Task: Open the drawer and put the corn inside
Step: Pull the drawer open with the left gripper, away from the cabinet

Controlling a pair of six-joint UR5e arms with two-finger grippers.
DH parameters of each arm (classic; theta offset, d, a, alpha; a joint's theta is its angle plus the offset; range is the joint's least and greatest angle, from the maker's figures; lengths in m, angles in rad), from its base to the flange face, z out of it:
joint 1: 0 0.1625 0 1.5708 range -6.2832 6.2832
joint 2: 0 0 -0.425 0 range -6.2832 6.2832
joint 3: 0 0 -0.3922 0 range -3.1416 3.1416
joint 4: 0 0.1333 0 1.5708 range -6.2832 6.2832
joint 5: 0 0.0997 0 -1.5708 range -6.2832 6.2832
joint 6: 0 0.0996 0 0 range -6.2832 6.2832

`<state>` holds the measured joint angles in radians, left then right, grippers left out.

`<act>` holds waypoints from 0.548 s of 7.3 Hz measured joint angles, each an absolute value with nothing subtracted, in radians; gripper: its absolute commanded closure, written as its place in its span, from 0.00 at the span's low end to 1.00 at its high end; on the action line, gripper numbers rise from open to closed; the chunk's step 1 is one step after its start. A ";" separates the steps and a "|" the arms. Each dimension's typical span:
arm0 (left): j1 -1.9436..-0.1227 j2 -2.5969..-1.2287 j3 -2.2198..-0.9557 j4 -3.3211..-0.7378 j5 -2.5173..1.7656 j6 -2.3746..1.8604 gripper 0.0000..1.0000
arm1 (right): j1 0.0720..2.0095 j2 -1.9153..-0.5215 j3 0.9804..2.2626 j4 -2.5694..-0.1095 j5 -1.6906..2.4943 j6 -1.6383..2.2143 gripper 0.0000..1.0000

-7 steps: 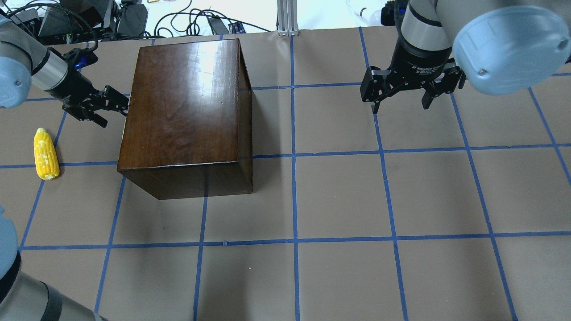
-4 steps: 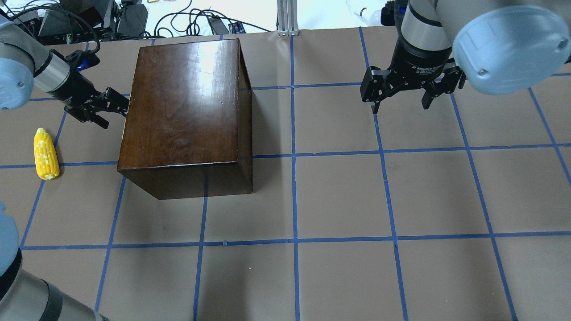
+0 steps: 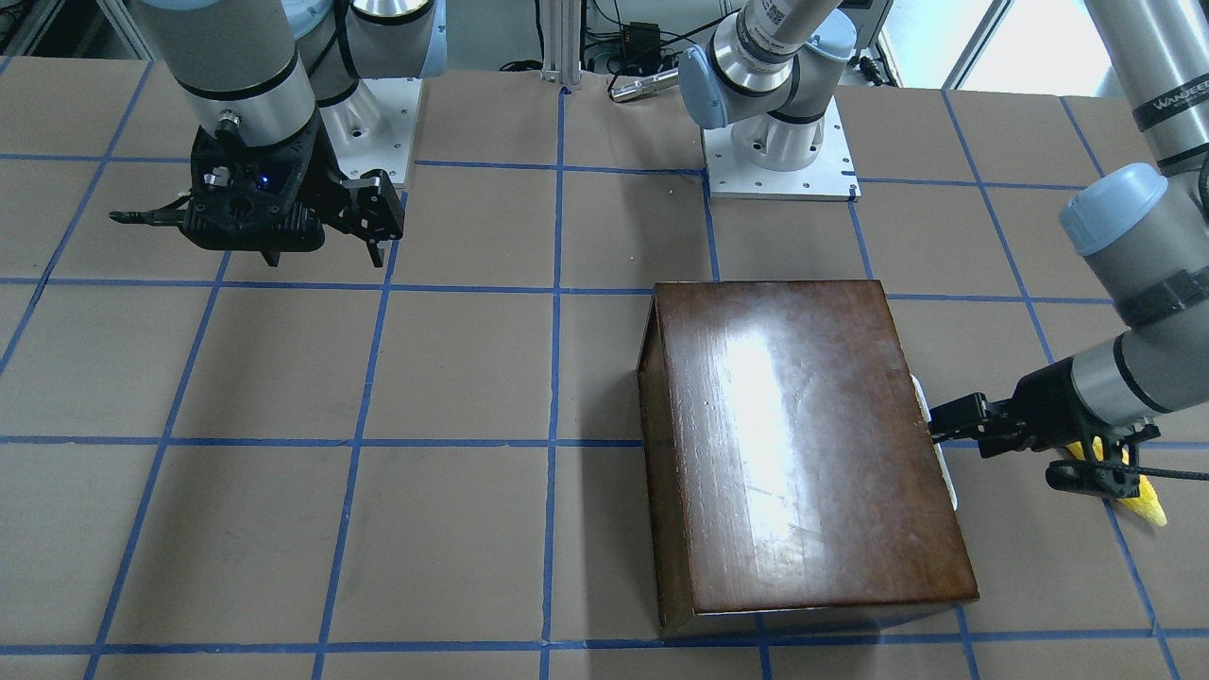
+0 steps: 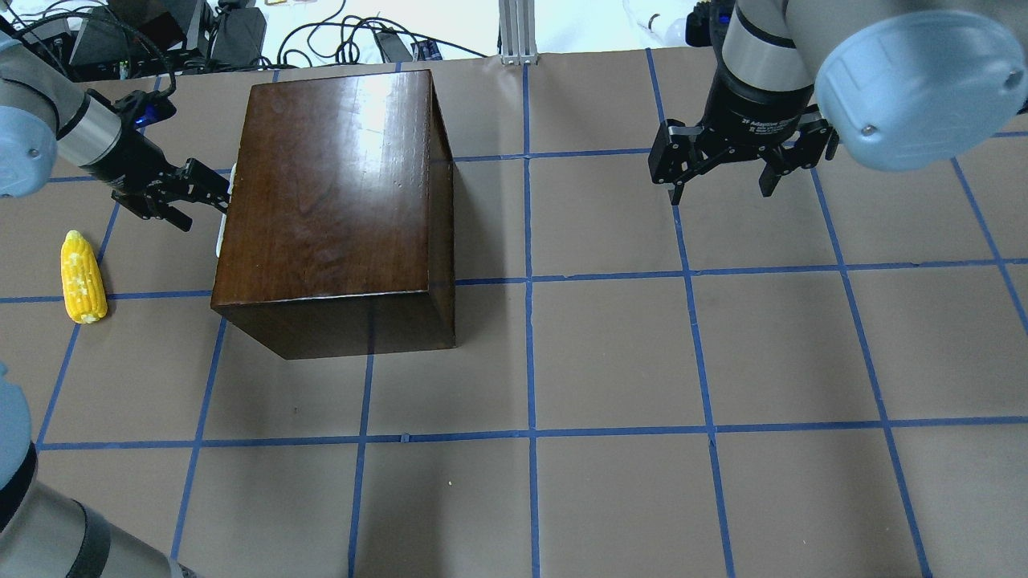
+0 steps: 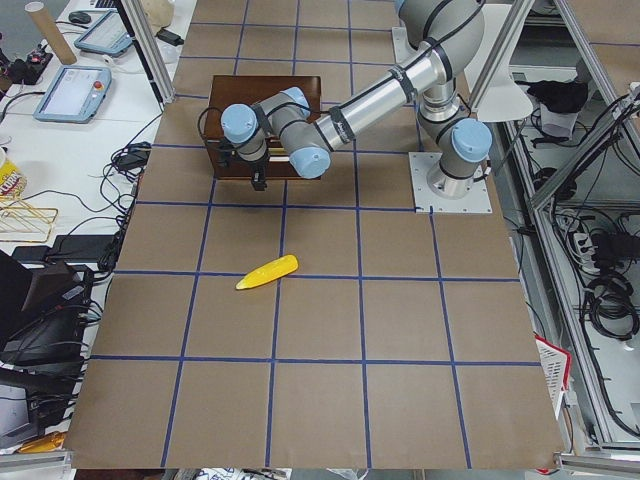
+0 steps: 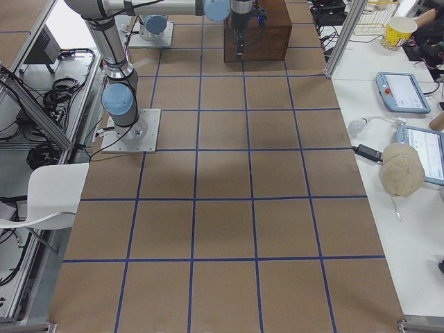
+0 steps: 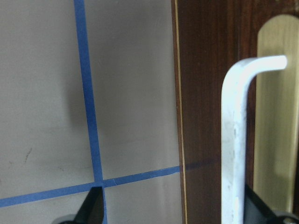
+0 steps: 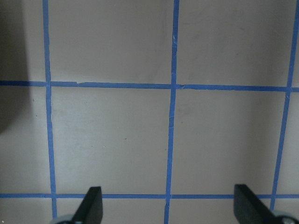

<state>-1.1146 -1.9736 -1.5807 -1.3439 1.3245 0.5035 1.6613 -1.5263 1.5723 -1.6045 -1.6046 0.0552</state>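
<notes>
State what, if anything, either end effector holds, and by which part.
Nothing is gripped. The left end effector is open, with the drawer's white handle between its fingers, beside one of them. The right end effector hangs open and empty.

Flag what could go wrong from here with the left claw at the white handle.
1. The white handle sits far off-centre in the open left claw; a pull may slip off it.
2. Nothing braces the box; the right claw hangs far away, so the box may slide rather than open.
3. The corn lies near the left arm's likely retreat path and could get knocked.
</notes>
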 measured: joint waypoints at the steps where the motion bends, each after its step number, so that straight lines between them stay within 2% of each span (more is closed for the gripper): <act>1: -1.101 -1.974 -1.580 -1.342 1.326 0.505 0.00 | 1.661 -1.526 1.572 -1.605 -1.605 0.055 0.00; 4: -1.062 -1.975 -1.577 -1.325 1.332 0.510 0.00 | 1.661 -1.526 1.572 -1.605 -1.605 0.055 0.00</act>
<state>-1.0616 -1.9747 -1.5775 -1.3248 1.3316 0.5104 1.6613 -1.5263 1.5723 -1.6045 -1.6046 0.0552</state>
